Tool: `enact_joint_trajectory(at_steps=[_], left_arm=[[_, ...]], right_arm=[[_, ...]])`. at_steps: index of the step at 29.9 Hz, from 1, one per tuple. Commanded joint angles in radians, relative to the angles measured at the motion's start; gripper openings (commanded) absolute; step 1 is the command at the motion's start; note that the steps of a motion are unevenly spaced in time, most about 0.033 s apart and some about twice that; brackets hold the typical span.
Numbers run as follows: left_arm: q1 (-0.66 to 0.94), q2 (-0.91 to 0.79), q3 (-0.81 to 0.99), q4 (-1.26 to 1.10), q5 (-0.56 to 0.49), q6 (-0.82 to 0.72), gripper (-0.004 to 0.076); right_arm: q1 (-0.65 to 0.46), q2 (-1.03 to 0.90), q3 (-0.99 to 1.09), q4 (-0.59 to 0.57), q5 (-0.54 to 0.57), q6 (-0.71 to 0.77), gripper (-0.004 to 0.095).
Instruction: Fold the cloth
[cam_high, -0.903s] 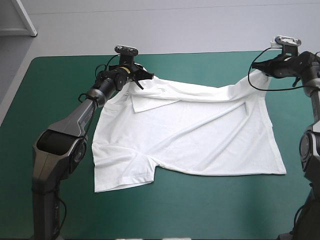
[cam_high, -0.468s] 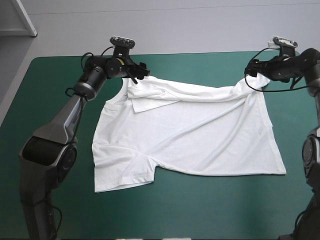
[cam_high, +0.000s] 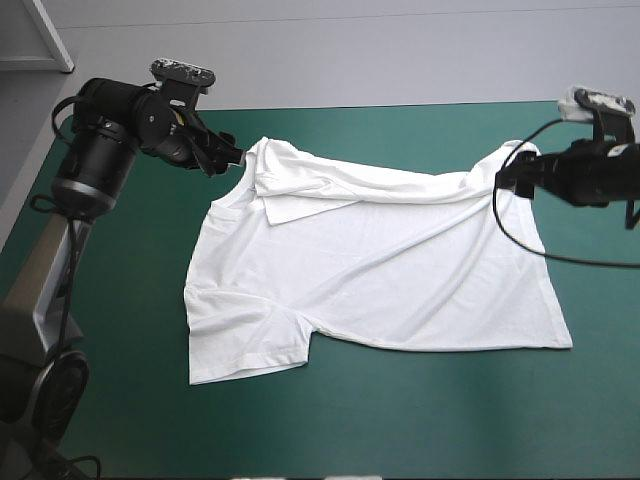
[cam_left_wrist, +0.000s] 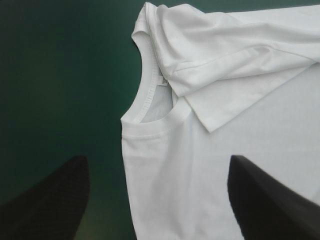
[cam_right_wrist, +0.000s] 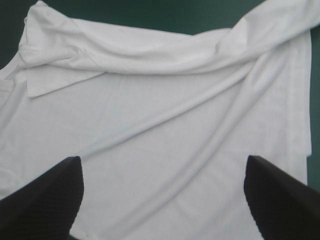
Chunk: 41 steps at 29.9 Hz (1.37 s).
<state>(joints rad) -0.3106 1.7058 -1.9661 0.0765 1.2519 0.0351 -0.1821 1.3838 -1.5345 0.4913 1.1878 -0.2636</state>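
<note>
Two tools, the left tool (cam_high: 233, 157) and right tool (cam_high: 506, 181), had released the T-shirt (cam_high: 380, 270) and drawn outward, both standing open; it lay spread on the teal-green surface (cam_high: 400, 420), far edge rumpled, likely awaiting regrasp.

All three views down onto T-shirt (cam_high: 380, 270)

The table (cam_high: 120, 400), under its teal-green cover (cam_high: 400, 420), carries only the white T-shirt (cam_high: 380, 270), spread nearly flat around the middle. The collar (cam_high: 225, 195) lies toward 10 o'clock and one short sleeve (cam_high: 245, 345) toward 7 o'clock. The shirt's edge toward 12 o'clock is rumpled into long folds, and bare cover shows at 6 and 9 o'clock.
</note>
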Motion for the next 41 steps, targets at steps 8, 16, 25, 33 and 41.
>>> enact_joint_trajectory(at_steps=[8,16,25,33,41], left_arm=[[0.0,-0.253,0.277,0.079,0.036,-0.035,0.054],[0.132,-0.231,0.554,-0.041,-0.196,-0.055,0.054],[0.206,-0.057,0.624,-0.188,-0.273,0.024,0.054],[0.206,0.059,0.626,-0.208,-0.291,0.024,0.054],[0.206,0.087,0.674,-0.345,-0.334,0.073,0.0528]], right_arm=[[-0.003,-0.404,0.262,-0.09,-0.033,0.052,0.0796],[-0.003,-0.458,0.262,-0.095,-0.007,0.06,0.0796],[-0.003,-0.456,0.262,-0.07,-0.001,0.064,0.0796],[-0.003,-0.456,0.262,-0.07,0.003,0.063,0.0796],[-0.003,-0.456,0.262,-0.072,-0.004,0.06,0.0795]])
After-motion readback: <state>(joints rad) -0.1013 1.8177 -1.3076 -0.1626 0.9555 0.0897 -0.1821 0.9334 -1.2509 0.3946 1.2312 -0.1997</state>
